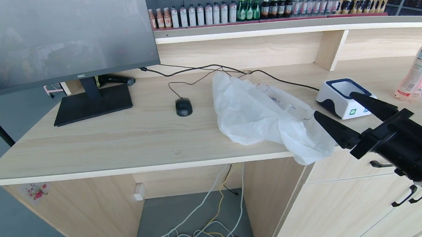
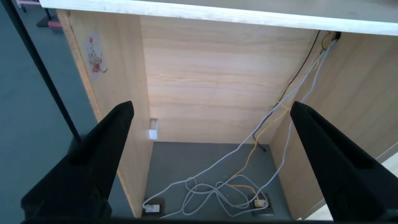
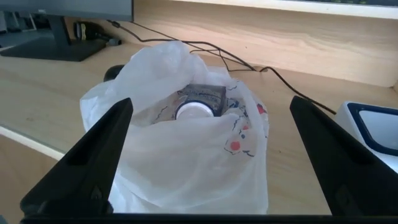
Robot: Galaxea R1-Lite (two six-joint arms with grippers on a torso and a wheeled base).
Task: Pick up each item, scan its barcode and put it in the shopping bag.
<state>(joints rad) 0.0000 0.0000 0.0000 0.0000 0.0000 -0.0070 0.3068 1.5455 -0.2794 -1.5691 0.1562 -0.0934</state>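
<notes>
The white plastic shopping bag [image 1: 258, 115] lies on the wooden counter with its front part hanging over the front edge. Seen through the right wrist view, the shopping bag [image 3: 186, 168] holds a white-capped item [image 3: 193, 111] and a grey box [image 3: 208, 95]. My right gripper [image 1: 335, 105] hovers open and empty just in front of the bag's mouth, beside the white and blue barcode scanner [image 1: 342, 97]. A pink drink bottle [image 1: 418, 71] stands at the far right of the counter. My left gripper [image 2: 211, 107] is open and empty, low down, facing the knee space under the counter.
A monitor [image 1: 63, 36] on a black stand and a black mouse [image 1: 183, 106] occupy the counter's left half. Cables [image 1: 208, 69] run along the back. Loose wires [image 2: 230, 186] lie on the floor under the counter. A raised shelf with bottles [image 1: 263, 9] runs behind.
</notes>
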